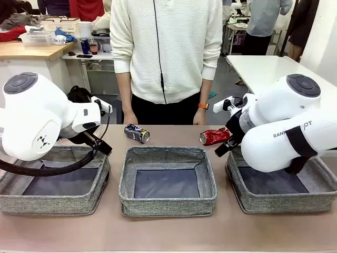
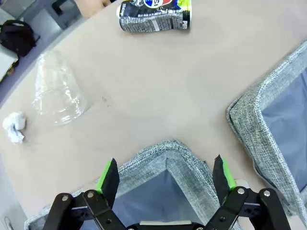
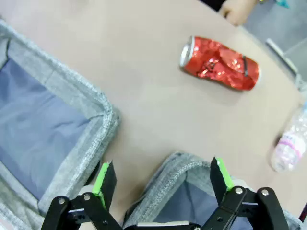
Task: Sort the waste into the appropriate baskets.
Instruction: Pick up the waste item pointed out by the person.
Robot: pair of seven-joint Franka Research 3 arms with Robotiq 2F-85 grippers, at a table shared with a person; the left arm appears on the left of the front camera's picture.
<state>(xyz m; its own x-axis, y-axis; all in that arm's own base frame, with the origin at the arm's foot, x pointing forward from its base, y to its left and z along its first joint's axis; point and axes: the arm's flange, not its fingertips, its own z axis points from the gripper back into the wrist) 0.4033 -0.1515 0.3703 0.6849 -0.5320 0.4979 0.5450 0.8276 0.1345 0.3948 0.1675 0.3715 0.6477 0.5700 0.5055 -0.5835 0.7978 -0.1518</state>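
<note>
Left gripper [image 2: 165,167] and right gripper [image 3: 162,168] wide open and empty; waste all on the table [image 1: 168,232].
Blue can [image 1: 137,133] lies just behind the middle bin's [image 1: 167,156] far-left corner, red can [image 1: 214,137] behind its far-right; clear cup [image 2: 57,93] and paper wad [image 2: 14,127] farther left, pink-labelled bottle [image 3: 290,146] farther right.

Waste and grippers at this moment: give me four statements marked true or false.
1. The dented red soda can lies on its side on the table. True.
2. The dark blue soda can is in the middle basket. False: it lies on the table beyond that basket.
3. The left gripper and the right gripper are both open. True.
4. The right gripper holds the pink-labelled bottle. False: the bottle rests on the table, ungripped.
</note>
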